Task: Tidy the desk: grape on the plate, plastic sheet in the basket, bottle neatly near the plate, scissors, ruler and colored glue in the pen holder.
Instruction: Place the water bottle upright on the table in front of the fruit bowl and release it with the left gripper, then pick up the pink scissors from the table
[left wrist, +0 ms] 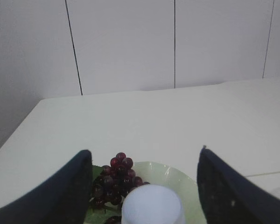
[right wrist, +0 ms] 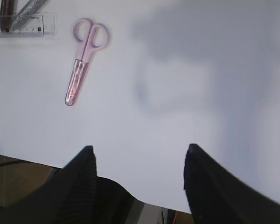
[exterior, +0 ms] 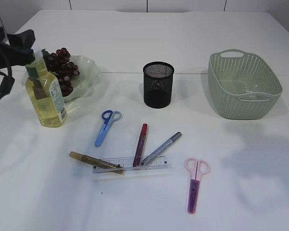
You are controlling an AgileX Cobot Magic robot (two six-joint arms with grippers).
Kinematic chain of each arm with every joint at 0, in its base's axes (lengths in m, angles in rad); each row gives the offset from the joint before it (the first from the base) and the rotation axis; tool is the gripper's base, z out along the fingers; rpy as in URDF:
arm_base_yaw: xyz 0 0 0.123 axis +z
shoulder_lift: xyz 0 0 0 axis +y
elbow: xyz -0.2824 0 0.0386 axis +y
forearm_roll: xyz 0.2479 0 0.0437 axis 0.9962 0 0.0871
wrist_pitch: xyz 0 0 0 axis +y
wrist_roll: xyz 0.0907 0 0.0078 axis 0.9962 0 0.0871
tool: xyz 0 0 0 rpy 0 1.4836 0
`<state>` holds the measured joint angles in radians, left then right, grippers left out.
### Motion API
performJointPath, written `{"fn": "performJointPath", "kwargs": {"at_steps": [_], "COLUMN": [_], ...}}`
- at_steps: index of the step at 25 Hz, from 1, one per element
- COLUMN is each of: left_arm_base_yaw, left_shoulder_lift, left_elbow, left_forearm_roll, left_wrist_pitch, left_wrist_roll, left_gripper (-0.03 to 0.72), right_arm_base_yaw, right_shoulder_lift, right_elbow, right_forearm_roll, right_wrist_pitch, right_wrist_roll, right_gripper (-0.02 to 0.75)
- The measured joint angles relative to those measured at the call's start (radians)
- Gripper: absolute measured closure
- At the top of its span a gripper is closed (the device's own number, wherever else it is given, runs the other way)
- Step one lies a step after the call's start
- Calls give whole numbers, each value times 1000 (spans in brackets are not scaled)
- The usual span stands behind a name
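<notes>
The bottle (exterior: pixel 46 92) stands upright near the left edge of the table (exterior: pixel 149 29), touching or just in front of the plate (exterior: pixel 86 72). It is clear plastic, about full of yellow liquid, with a white cap (left wrist: pixel 152 205) and a paper label, so it will likely feel fairly heavy and a little slick; the narrow neck under the cap or the flat sides look like the safest hold. In the left wrist view the left gripper (left wrist: pixel 144 186) sits around the cap with its jaws spread and a gap on each side, grasping nothing.

The grapes (exterior: pixel 61 70) already lie on the plate, a pale green glassy dish with a wavy rim. They look soft and loose on the stem, best lifted by the bunch.

In the middle of the table lie 3 glue pens: a gold one (exterior: pixel 95 162), a red one (exterior: pixel 140 144) and a silver one (exterior: pixel 162 148), each slim, stiff and light. Their lower ends rest on a clear flat ruler (exterior: pixel 131 164), thin and hard to pinch off the surface.

Blue scissors (exterior: pixel 106 127) lie behind them and pink scissors (exterior: pixel 196 184) toward the front right. Both are hard plastic with looped handles.

The black mesh pen holder (exterior: pixel 158 84) stands upright and looks empty. The green woven plastic basket (exterior: pixel 243 83) sits near the right edge with something clear inside.

The right gripper (right wrist: pixel 139 182) hangs over the front edge, jaws spread and empty.
</notes>
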<state>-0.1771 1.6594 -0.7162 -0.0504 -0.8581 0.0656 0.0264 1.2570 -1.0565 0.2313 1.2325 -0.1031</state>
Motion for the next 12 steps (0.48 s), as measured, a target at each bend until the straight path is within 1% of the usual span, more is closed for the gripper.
{"fn": "performJointPath", "kwargs": {"at_steps": [8, 12], "left_arm_base_yaw": [0, 0], "left_shoulder_lift": [-236, -349], "left_elbow": [0, 0], "left_forearm_roll": [0, 0], "left_wrist_pitch": [391, 550], "left_wrist_roll": [2, 2], "left_gripper": [177, 178], "right_arm_base_yaw": [0, 0], "right_shoulder_lift": [0, 0], "right_elbow": [0, 0], "right_forearm_roll": [3, 21], "right_wrist_pitch": [0, 0], "right_wrist_roll": [0, 0], "right_gripper": [265, 265]}}
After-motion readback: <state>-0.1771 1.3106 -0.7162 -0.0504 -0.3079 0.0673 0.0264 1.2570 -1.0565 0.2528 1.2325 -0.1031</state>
